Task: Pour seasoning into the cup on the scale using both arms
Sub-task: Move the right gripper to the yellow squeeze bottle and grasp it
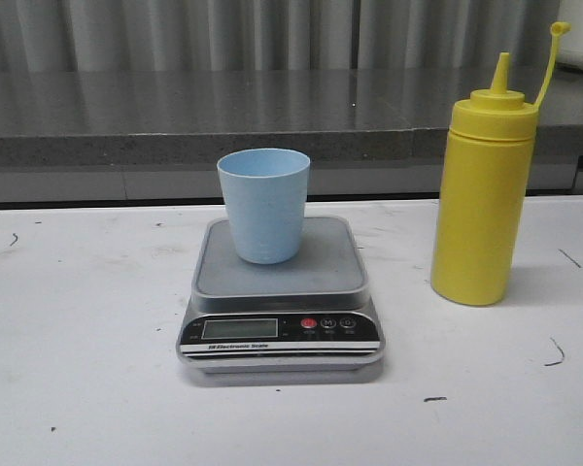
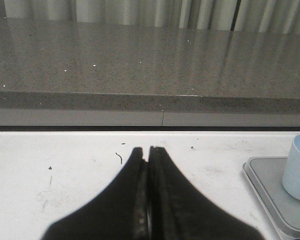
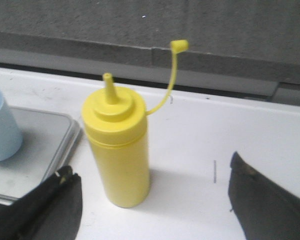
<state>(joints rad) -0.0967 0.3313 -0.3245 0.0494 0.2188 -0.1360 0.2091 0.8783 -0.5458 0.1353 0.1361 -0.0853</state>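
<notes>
The light blue cup [image 1: 263, 204] stands upright on the grey platform of the scale [image 1: 280, 291] at the table's middle. The yellow seasoning bottle [image 1: 483, 199] stands upright to the right of the scale, its cap hanging open on its tether. Neither arm shows in the front view. In the left wrist view my left gripper [image 2: 148, 150] is shut and empty over bare table, left of the scale [image 2: 275, 192] and cup [image 2: 298, 167]. In the right wrist view my right gripper [image 3: 150, 172] is open, its fingers wide apart, with the bottle [image 3: 119, 145] ahead of them, nearer the left finger, untouched.
A dark grey stone ledge [image 1: 175, 116] runs along the back of the white table [image 1: 78, 369], with pale curtains behind it. Small black marks dot the tabletop. The scale's display and red button [image 1: 308, 324] face the front edge.
</notes>
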